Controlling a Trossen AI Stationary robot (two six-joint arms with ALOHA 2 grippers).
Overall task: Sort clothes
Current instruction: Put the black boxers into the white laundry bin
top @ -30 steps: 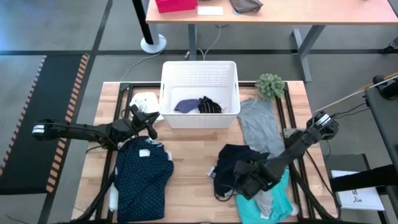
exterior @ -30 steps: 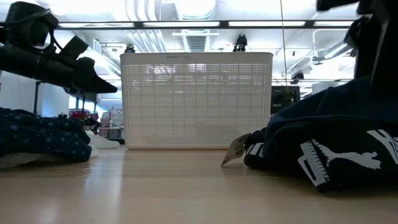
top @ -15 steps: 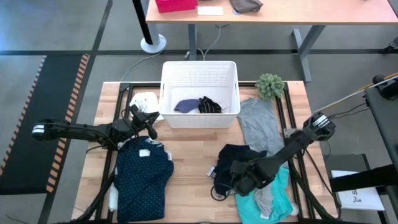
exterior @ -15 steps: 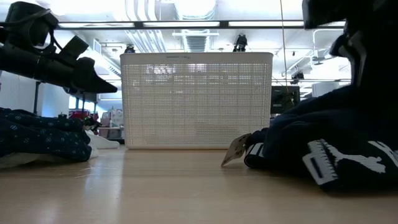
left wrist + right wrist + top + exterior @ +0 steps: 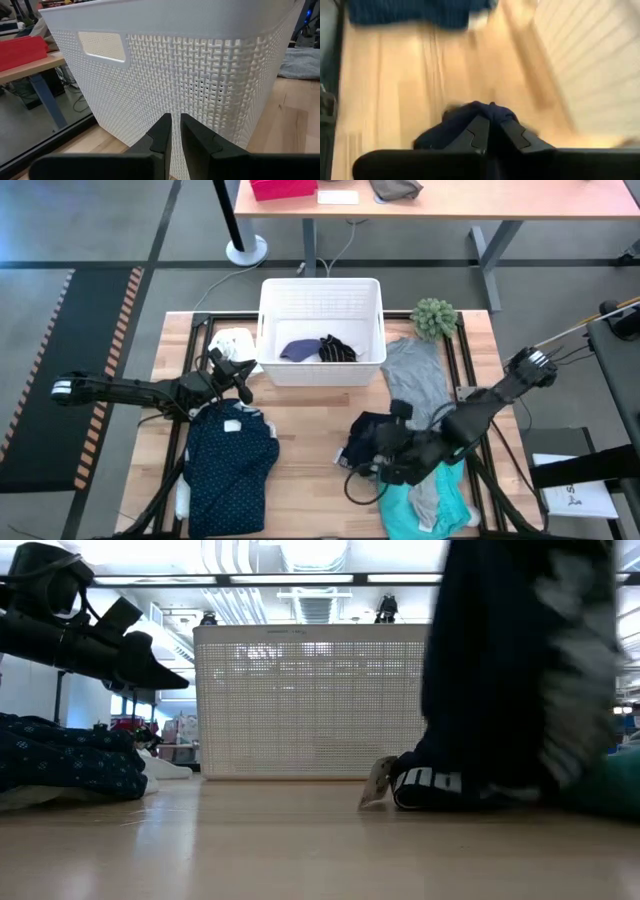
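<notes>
Right gripper is clenched on a fold of the dark navy garment with white striping, seen bunched between its fingers in the right wrist view and hanging as a tall dark column above the wooden surface in the low view, its lower part still on the wood. Judged step: lifting one dark piece out of the right-hand pile for sorting. Beneath and beside that pile lie the turquoise piece and the grey tee, the latter stretching toward the fuzzy green ball. The white slatted plastic basket stands at the far middle of the surface and already holds a navy piece and a dark striped piece. Left gripper waits just beside the basket's near left corner, fingers nearly closed and holding nothing, above the top edge of the navy dotted shirt; a small white cloth lies near it. The next move likely calls for raising the garment until its trailing end clears the surface and the turquoise piece, then carrying it over the basket rim before release. Risk noted: a dragging hem may pull neighbouring clothes along.
</notes>
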